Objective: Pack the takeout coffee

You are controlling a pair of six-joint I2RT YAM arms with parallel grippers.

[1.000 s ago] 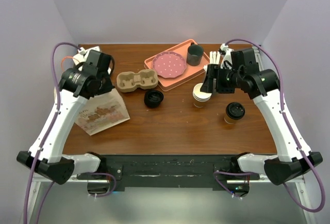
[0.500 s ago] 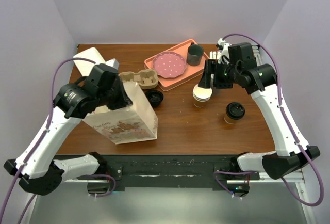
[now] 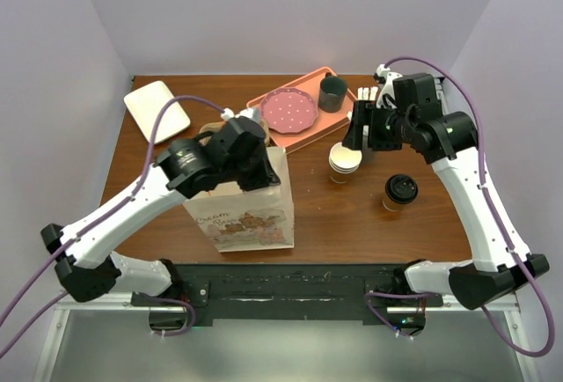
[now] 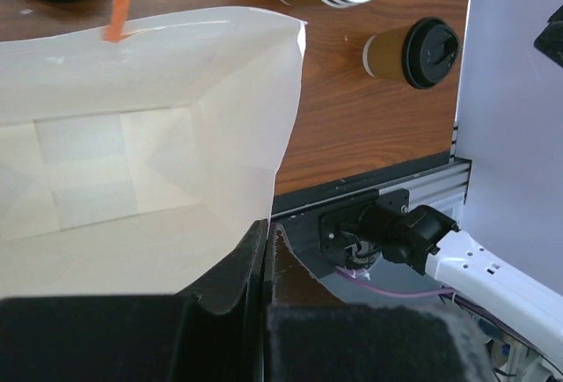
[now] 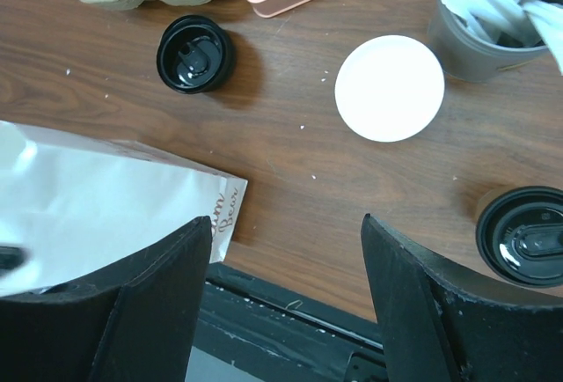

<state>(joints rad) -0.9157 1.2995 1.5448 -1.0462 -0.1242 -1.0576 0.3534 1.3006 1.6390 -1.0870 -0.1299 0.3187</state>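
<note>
Moving the paper bag (image 3: pixel 242 210) to the middle of the bench so the takeout coffee (image 3: pixel 401 191) can go in.

My left gripper (image 4: pixel 266 239) is pinched tight on the top edge of the paper bag. I think that is why the bag stays tall with its mouth wide and its white floor showing. The takeout coffee stands upright with its black lid on, over on the right side of the bench. It is well apart from the bag and near the stack of cups (image 3: pixel 345 160). My right gripper (image 3: pixel 356 135) hangs in the air above that stack with its fingers spread and nothing in them. I guess it is spread wide so it can fit around the takeout coffee, which it does not touch yet. The bag is on its way to the middle by the front edge, so the trip should be short.
</note>
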